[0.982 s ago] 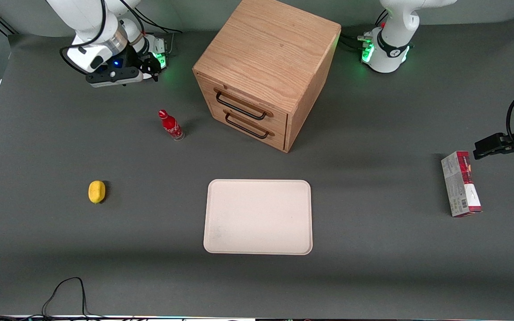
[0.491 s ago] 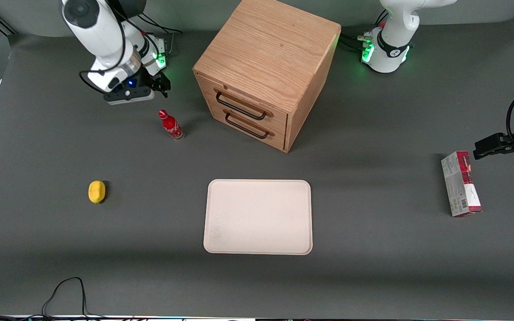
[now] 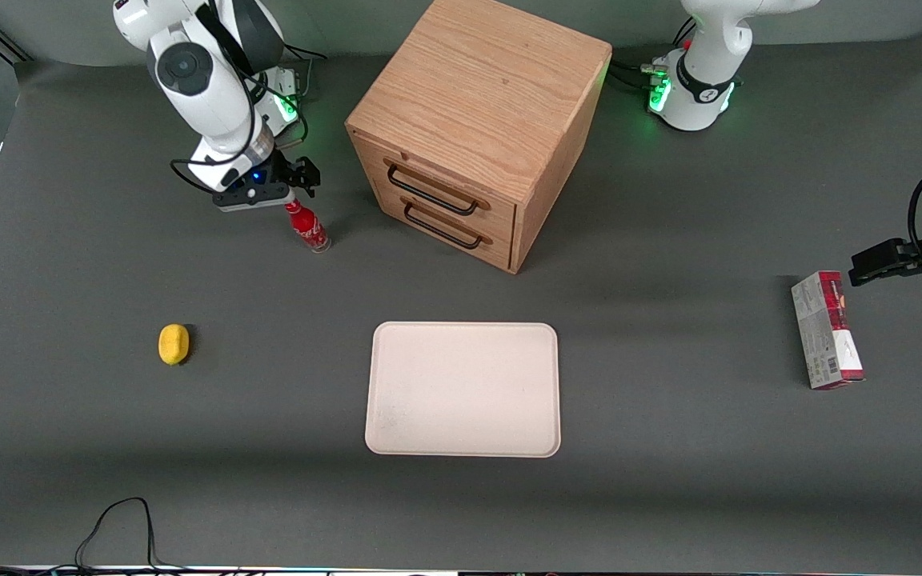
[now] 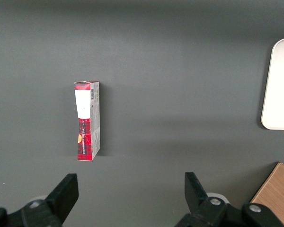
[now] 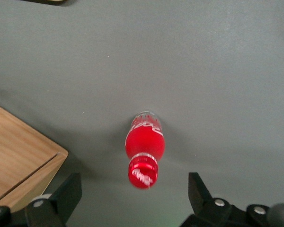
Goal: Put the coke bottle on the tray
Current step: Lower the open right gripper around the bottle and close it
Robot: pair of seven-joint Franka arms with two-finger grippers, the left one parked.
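The coke bottle (image 3: 308, 226) stands upright on the grey table beside the wooden drawer cabinet, with red cap, red label and clear base. In the right wrist view the coke bottle (image 5: 145, 152) shows from above, its cap between my two fingers. My gripper (image 3: 294, 181) hangs open just above and a little farther from the front camera than the bottle's cap, not touching it. In the right wrist view the gripper (image 5: 135, 196) has its jaws wide apart. The cream-white tray (image 3: 463, 390) lies flat, nearer the front camera than the cabinet, with nothing on it.
A wooden two-drawer cabinet (image 3: 477, 128) stands close beside the bottle; its corner (image 5: 19, 161) shows in the right wrist view. A yellow lemon-like object (image 3: 174, 344) lies toward the working arm's end. A red-and-grey carton (image 3: 827, 330) lies toward the parked arm's end.
My gripper has moved straight down to just above the bottle's cap. The bottle and tray have not moved.
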